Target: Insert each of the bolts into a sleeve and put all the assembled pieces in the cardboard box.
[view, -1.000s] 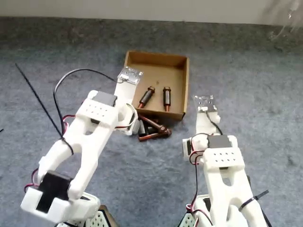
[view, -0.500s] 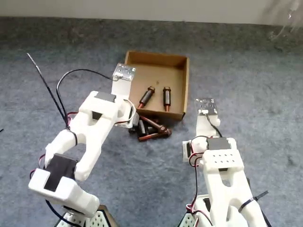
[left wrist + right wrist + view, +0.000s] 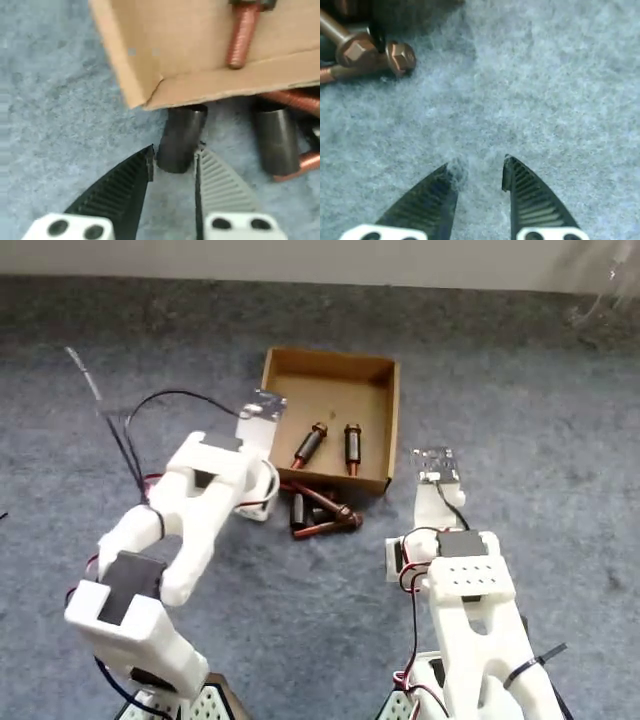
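The cardboard box (image 3: 330, 358) is seen above centre of the high view on the grey surface (image 3: 520, 390), with two assembled pieces (image 3: 309, 446) laid inside. The left gripper (image 3: 174, 161) is spread, and the near end of a dark sleeve (image 3: 181, 135) is bracketed by its fingertips, the long axis pointed at the box's front wall. The right gripper (image 3: 479, 175) is spread over the surface, near loose bolts (image 3: 357, 54).

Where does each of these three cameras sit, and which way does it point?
High view: fixed above, looking down on the grey carpeted table, the open cardboard box and both white arms.
Left wrist view: on the left arm, facing its left gripper astride a dark cylindrical sleeve by the box's corner.
Right wrist view: on the right arm, facing its right gripper over carpet, copper hex-head bolts beyond.
Shared: high and left wrist views both show the box and sleeve.
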Tool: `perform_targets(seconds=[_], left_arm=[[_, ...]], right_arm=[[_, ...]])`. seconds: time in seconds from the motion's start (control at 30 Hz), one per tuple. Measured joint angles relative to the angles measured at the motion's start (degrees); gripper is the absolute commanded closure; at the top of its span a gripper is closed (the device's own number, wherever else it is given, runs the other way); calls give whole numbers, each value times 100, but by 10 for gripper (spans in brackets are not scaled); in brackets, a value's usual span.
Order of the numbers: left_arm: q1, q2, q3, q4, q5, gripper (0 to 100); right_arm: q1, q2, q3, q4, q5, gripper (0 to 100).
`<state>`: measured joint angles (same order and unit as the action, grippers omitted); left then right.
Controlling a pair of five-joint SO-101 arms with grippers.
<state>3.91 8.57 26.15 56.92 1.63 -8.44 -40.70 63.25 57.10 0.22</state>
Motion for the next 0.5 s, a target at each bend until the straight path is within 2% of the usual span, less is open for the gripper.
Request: perform_targets(seconds=[0.13,0.3,0.5], left_arm=[[-580,-598,334,413,-431,932],[-1116,-1890,1415,536,-1116,929],[-1371,-2936,2796,536,-1969,928]], right_arm=[[0,0,0,0,0,889],[-79,0,0,0,-9,889],[-1222,185,-519,62,-9,889]])
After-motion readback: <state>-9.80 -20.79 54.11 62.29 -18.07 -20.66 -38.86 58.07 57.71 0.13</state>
